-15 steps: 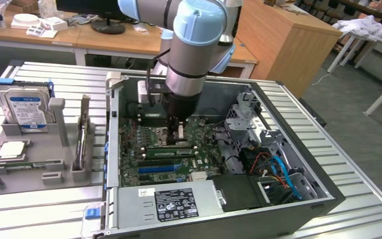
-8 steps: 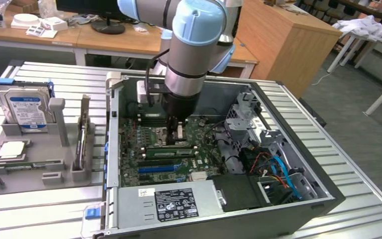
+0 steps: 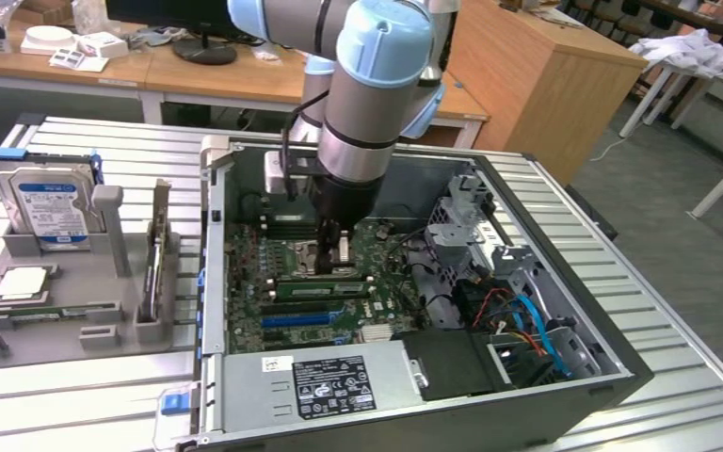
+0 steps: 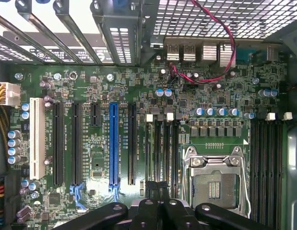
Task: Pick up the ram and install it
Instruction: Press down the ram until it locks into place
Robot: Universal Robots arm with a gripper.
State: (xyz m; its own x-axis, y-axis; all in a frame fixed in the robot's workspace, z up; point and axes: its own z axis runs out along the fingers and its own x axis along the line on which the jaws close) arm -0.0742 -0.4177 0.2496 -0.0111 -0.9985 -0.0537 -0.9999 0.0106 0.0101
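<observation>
Ribbed metal table [image 3: 663, 311] carries an open PC case [image 3: 550, 377], with a grey holder [image 3: 60, 282] beside it on the exterior view's left. Your gripper [image 3: 336, 256] is down inside the case, just above the motherboard [image 3: 286, 311] and close to the CPU socket [image 4: 213, 184]. Its fingers [image 4: 160, 206] are pressed together — and no stick sits between them.

One ram [image 3: 48, 310] stands on its long edge in the holder, just below the CPU [image 3: 23, 282] and well apart from the gripper. In the wrist view, dark memory slots [image 4: 162, 148] run beside the socket; the closed fingers hover over their near ends.

What could go wrong, as a judgement: the socket's pins are exposed right beside the fingers, so a sideways drift on the way down could bend them. Once a stick is held, a tilted press or latches left closed could jam it half-seated, or flex the board. The red cable [image 4: 220, 43] lies further off, near the rear ports.
</observation>
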